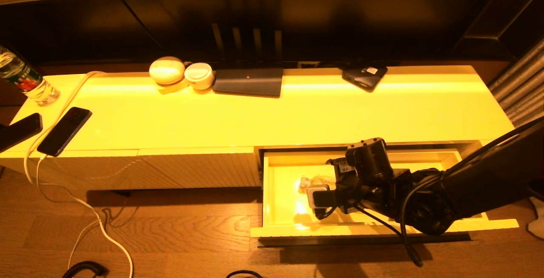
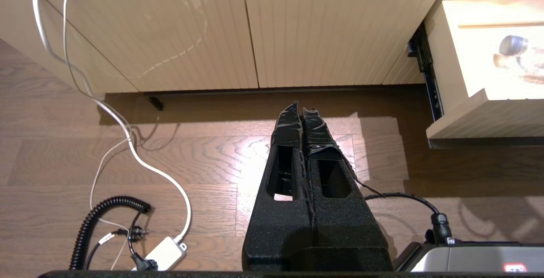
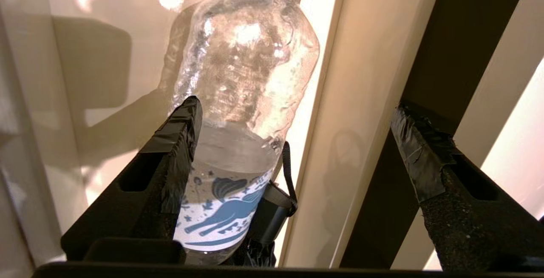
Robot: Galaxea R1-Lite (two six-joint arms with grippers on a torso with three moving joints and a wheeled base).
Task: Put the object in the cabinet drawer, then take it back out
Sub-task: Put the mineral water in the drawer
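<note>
Lying on its side in the open drawer, lower centre-right of the head view: a clear bottle with a blue-printed label, mostly hidden there behind the right wrist, cap cut off by the top edge of the right wrist view. Spread wide over it, the right gripper: one finger against the bottle's side, the other well apart over the drawer's rim, nothing clamped. Pulled fully out, the drawer, glossy inside, front edge low in the head view. Parked at the left, out of the head view, the left gripper, pressed closed and empty above the wood floor. On the cabinet top, two phones at far left.
</note>
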